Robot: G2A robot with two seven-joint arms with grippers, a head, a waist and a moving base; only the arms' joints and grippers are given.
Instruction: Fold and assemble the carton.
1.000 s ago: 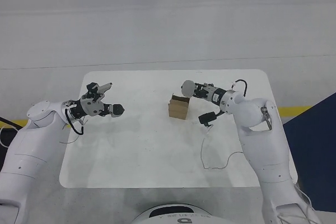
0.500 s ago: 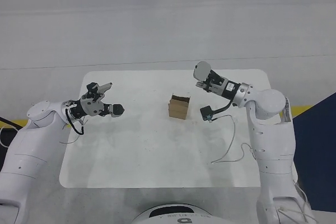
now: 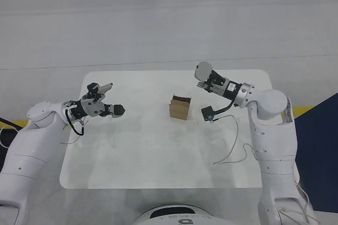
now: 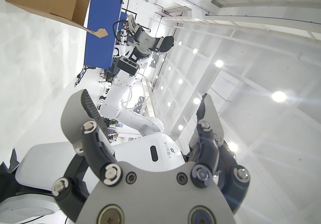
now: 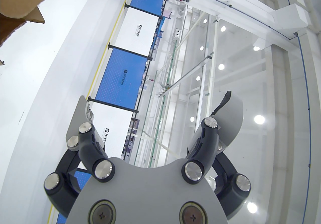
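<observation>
Right hand [image 3: 204, 75] backed off the carton [image 3: 179, 107], wide, empty; left hand [image 3: 111, 99] wide, well apart from it. Risk: the unheld carton may slide or tip under a one-sided flap push.

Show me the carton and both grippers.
carton [image 3: 179, 110], top view, side wall.
left gripper [image 4: 145, 94], left wrist view, between the fingertips.
right gripper [image 5: 155, 97], right wrist view, between the fingertips.

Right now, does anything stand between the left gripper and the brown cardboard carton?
Nothing visible does. Only bare white table lies between the open left gripper and the brown cardboard carton; the right gripper is beyond the carton's other side.
</observation>
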